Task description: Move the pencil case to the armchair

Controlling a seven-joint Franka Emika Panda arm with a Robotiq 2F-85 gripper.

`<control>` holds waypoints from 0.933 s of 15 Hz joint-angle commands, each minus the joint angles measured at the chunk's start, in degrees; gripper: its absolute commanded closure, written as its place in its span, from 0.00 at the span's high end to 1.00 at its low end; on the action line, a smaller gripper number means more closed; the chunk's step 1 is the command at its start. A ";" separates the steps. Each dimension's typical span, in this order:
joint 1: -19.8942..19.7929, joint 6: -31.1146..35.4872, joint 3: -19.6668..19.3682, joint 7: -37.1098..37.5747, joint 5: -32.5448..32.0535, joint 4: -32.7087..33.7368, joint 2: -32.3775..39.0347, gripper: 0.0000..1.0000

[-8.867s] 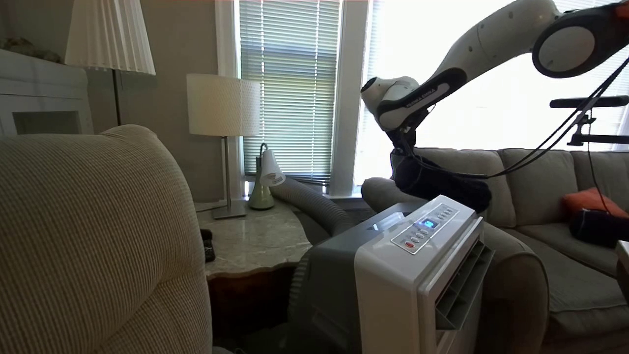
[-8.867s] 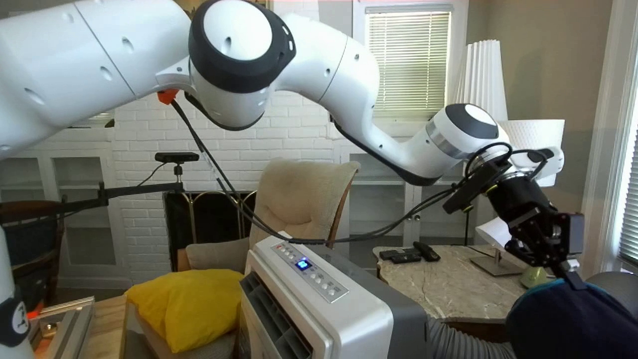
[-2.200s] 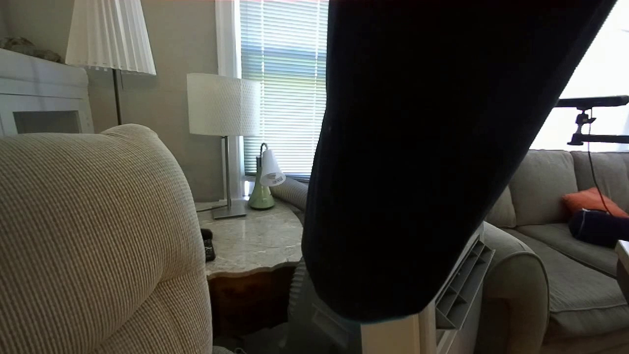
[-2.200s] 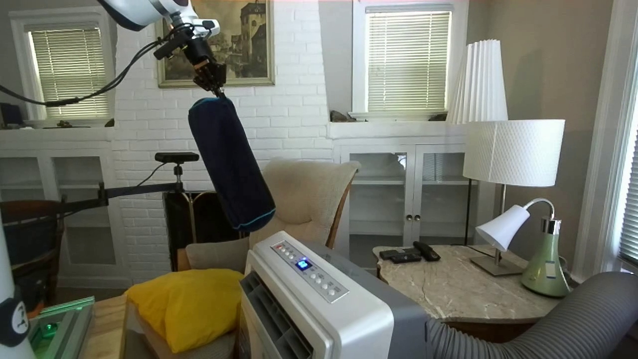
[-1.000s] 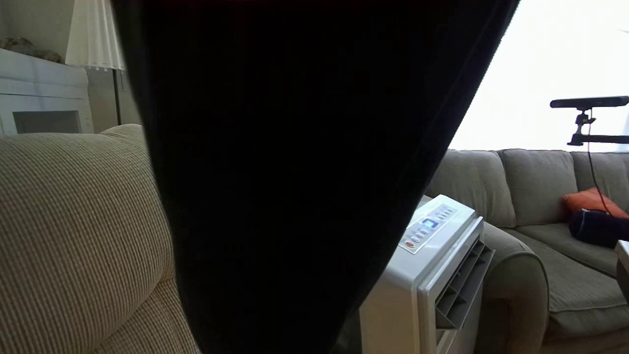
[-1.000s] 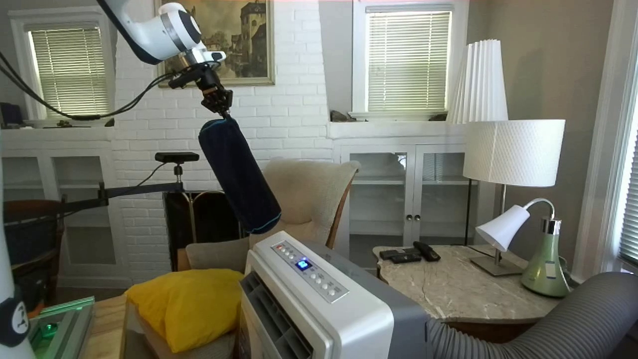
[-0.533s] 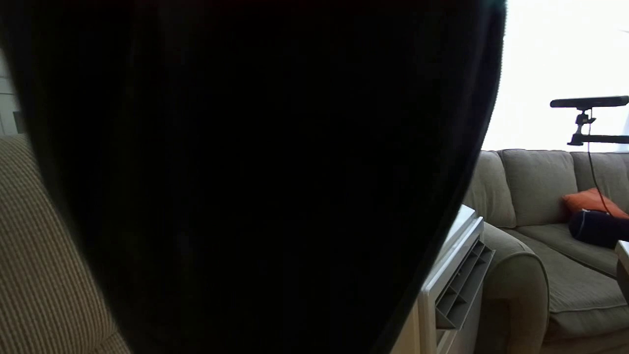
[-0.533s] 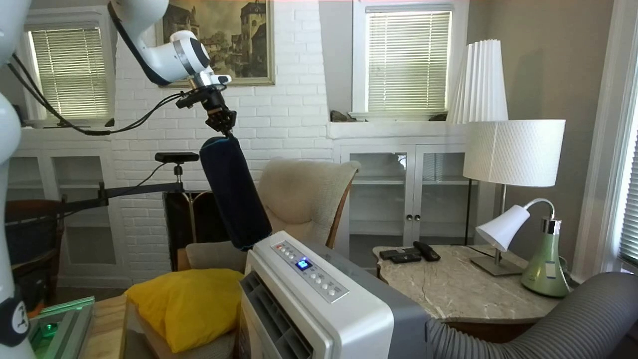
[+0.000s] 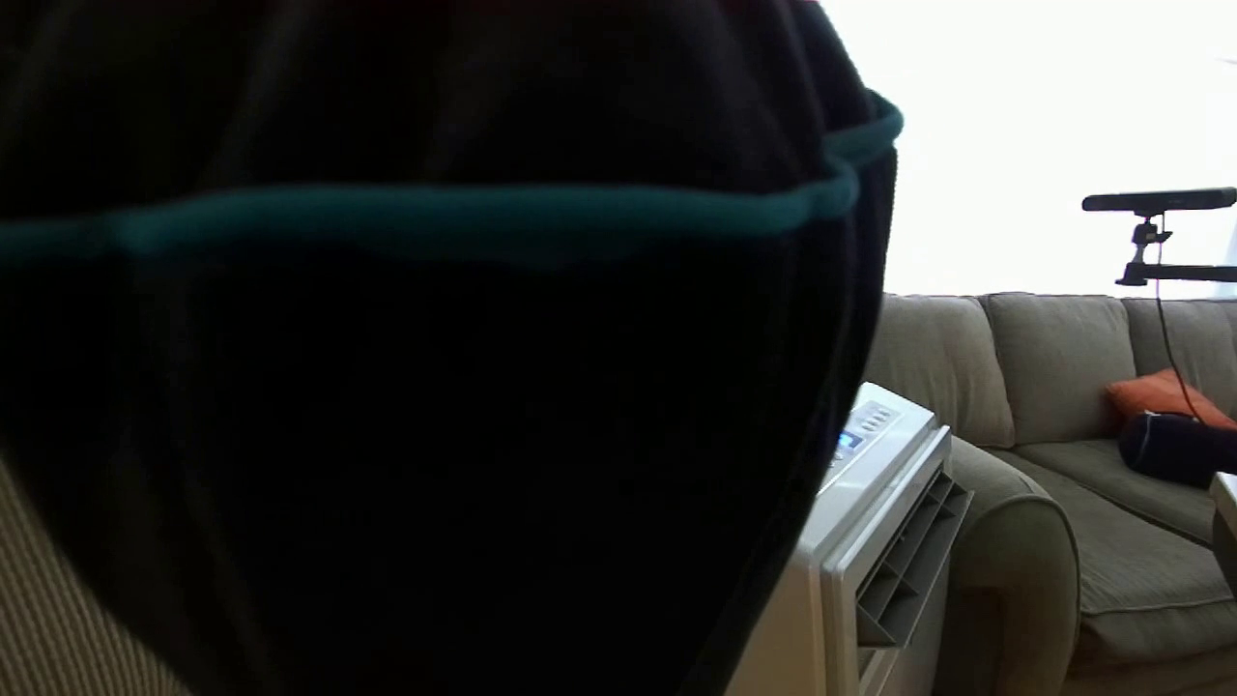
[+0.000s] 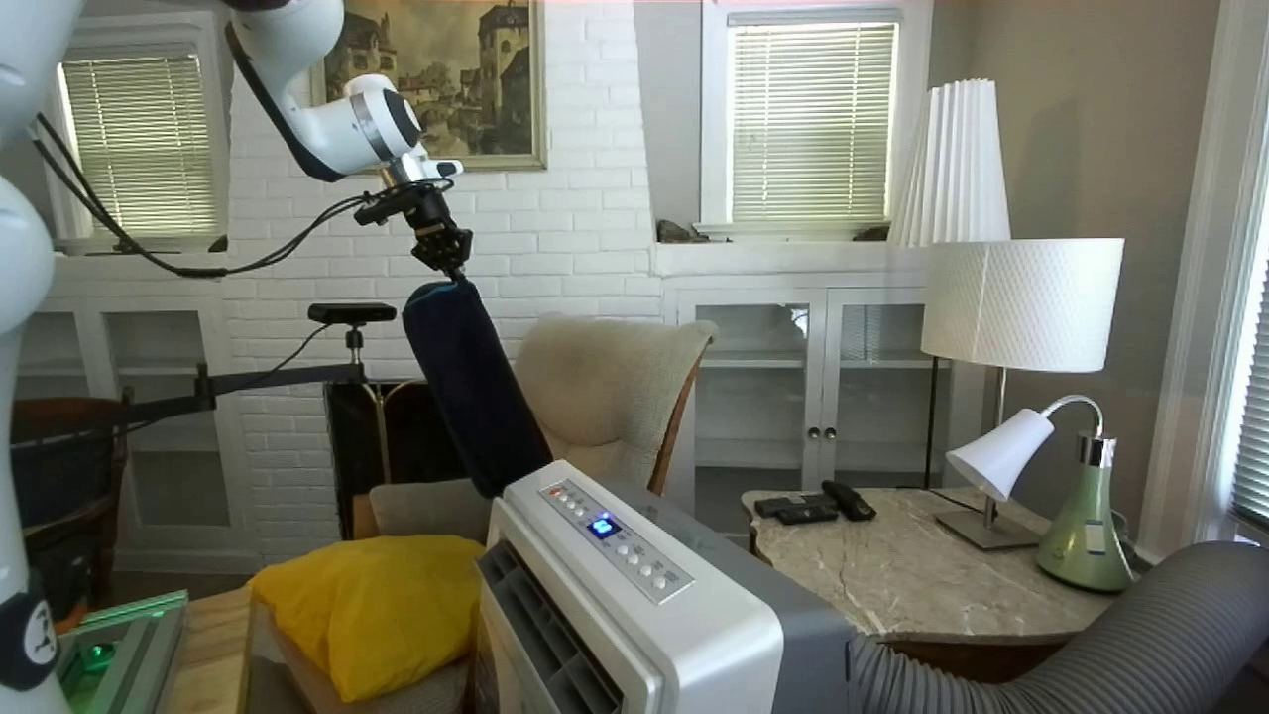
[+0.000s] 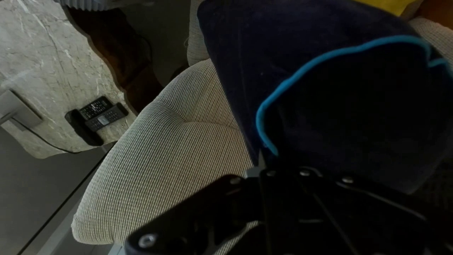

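Note:
The pencil case (image 10: 476, 387), a dark oblong pouch with teal piping, hangs tilted from my gripper (image 10: 457, 275) in front of the armchair's (image 10: 595, 397) beige back. Its lower end is partly hidden behind the air conditioner. In an exterior view the pencil case (image 9: 464, 435) fills the left and middle and covers most of the armchair (image 9: 58, 619). In the wrist view my gripper (image 11: 265, 161) is closed on the top end of the pencil case (image 11: 240, 46), and the ribbed armchair (image 11: 170, 152) lies below it. I cannot tell whether the case touches the chair.
A yellow cushion (image 10: 372, 605) lies on the armchair's seat. The portable air conditioner (image 10: 644, 585) stands in front of the chair. A marble table (image 10: 912, 565) with remotes and lamps is beside it. A camera on a bar (image 10: 352, 314) is at left.
The held case has swung from beside the table, past the lamps, to the armchair. Over the last second it has come lower, and its teal-edged top now shows in an exterior view.

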 commanded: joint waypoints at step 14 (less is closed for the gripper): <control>10.86 -4.06 -11.33 2.20 2.91 17.08 16.45 0.01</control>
